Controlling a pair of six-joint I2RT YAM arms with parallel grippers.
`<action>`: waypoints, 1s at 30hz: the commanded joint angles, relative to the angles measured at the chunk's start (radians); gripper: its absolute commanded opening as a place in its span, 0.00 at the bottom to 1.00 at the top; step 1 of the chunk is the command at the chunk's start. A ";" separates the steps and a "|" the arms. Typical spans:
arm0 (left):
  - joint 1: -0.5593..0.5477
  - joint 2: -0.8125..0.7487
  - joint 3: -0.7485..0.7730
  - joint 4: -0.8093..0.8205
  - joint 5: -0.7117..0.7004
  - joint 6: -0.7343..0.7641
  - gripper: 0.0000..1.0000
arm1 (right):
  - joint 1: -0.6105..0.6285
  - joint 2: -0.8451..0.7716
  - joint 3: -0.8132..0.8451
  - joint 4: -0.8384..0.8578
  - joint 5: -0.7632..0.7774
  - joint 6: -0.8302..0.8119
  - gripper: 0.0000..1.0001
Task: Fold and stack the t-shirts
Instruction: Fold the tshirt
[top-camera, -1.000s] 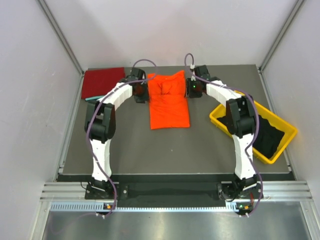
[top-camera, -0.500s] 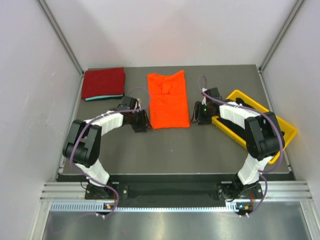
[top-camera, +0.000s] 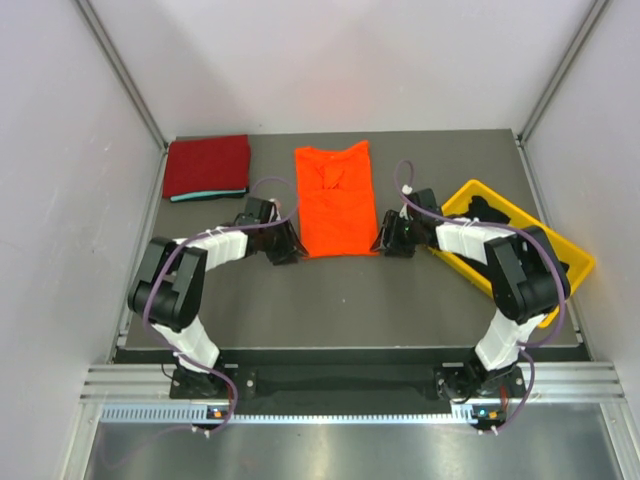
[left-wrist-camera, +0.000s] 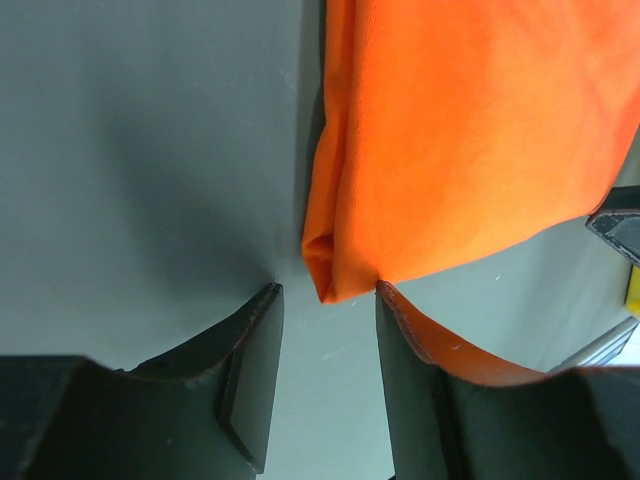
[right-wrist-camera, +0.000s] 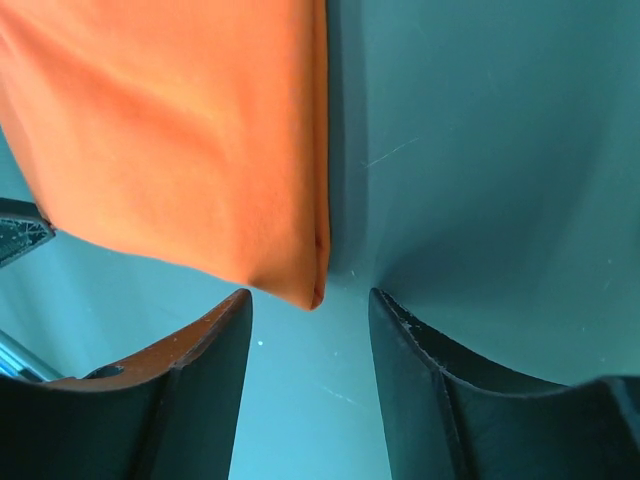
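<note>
Low down in the top view, the two arms rise from their bases at the bottom edge and bend inward over the grey table (top-camera: 350, 300), stopping short of each other near the middle of the frame. The left gripper (top-camera: 287, 246) sits at the lower left corner of the orange t-shirt (top-camera: 337, 205), and the right gripper (top-camera: 384, 241) sits at its lower right corner. Seen from the left wrist, the left gripper (left-wrist-camera: 328, 290) has its fingers (left-wrist-camera: 250, 370) parted, the folded corner of the orange t-shirt (left-wrist-camera: 470, 140) lying just ahead of the gap and clamped by neither; one finger seems to brush the hem, though the angle makes that hard to settle. From the right wrist the right gripper (right-wrist-camera: 310, 295) likewise stands with its fingers (right-wrist-camera: 200, 390) spread, the other corner of the orange t-shirt (right-wrist-camera: 180, 130) pointing into the gap and lying flat on the table, nothing pinched. The shirt is a long folded rectangle running up the centre of the top view, collar end farthest away. At the right of the frame a yellow bin (top-camera: 582, 262) lies askew, mostly behind the right arm, with dark cloth (top-camera: 487, 207) showing inside. Farthest, at the upper left, a folded dark red t-shirt (top-camera: 207, 165) rests on a teal t-shirt (top-camera: 208, 195) whose edge alone peeks out.
</note>
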 joint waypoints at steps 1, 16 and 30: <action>0.001 0.025 0.002 0.061 -0.024 -0.008 0.47 | 0.017 -0.010 -0.014 0.060 0.028 0.032 0.50; -0.008 -0.026 0.056 -0.134 -0.188 0.098 0.00 | 0.019 -0.032 -0.022 0.012 0.052 -0.073 0.00; -0.086 -0.177 -0.108 -0.170 -0.165 0.110 0.00 | 0.135 -0.190 -0.163 -0.035 0.169 -0.047 0.00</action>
